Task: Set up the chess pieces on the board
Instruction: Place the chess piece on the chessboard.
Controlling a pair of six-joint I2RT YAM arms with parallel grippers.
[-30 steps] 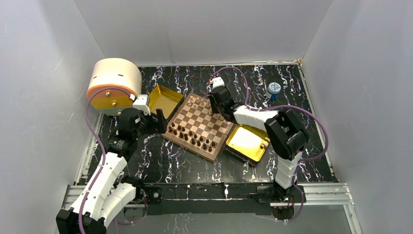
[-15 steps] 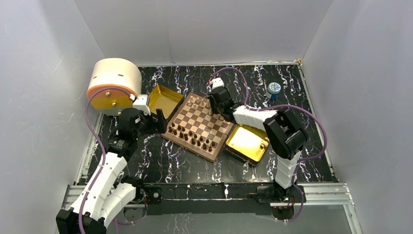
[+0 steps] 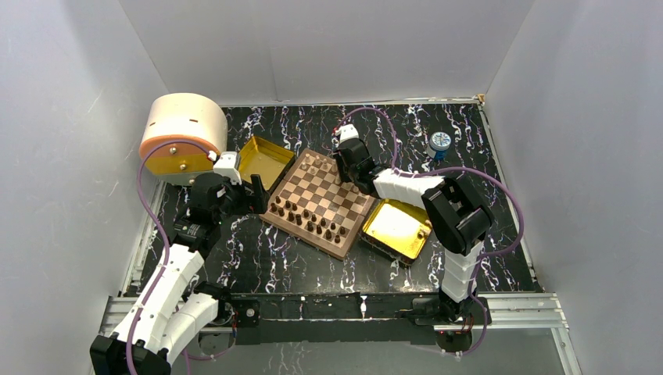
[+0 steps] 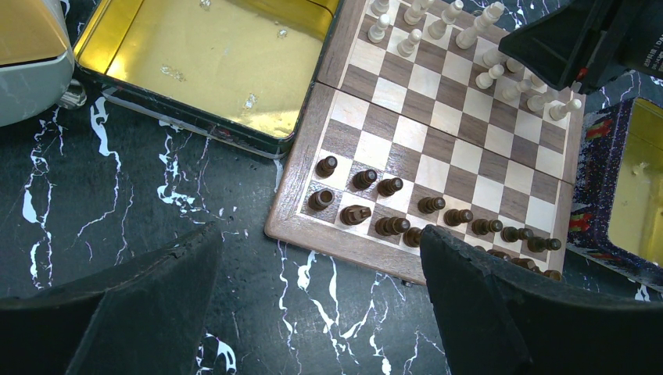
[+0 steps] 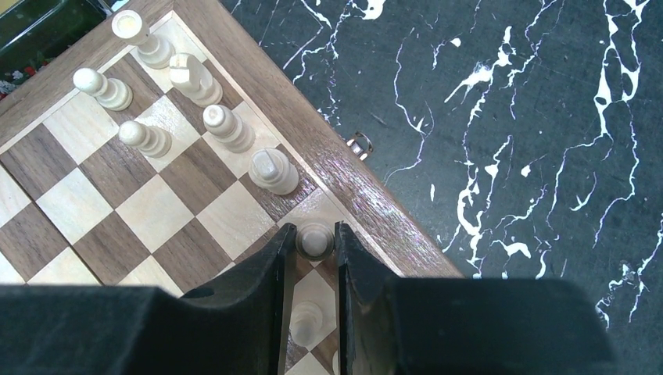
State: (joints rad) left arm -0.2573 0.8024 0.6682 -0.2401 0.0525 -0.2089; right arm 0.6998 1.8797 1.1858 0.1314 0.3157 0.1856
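The board (image 3: 317, 201) lies tilted on the black marble table. Dark brown pieces (image 4: 389, 187) stand in two rows along its near side. Light tan pieces (image 5: 227, 126) stand along its far side. My right gripper (image 5: 314, 234) is over the board's far edge (image 3: 342, 160), shut on a light tan piece (image 5: 315, 240) that stands on a back-row square. Another light piece (image 5: 306, 319) shows between the fingers further in. My left gripper (image 4: 319, 234) is open and empty, just off the board's left corner (image 3: 254, 191).
A gold tray (image 3: 264, 160) sits left of the board and another gold tray (image 3: 396, 228) sits right of it. A round tan container (image 3: 181, 133) stands at the far left. A small blue-topped object (image 3: 439, 141) stands at the far right.
My right gripper has stayed in place at the board's far edge. The left arm has not moved.
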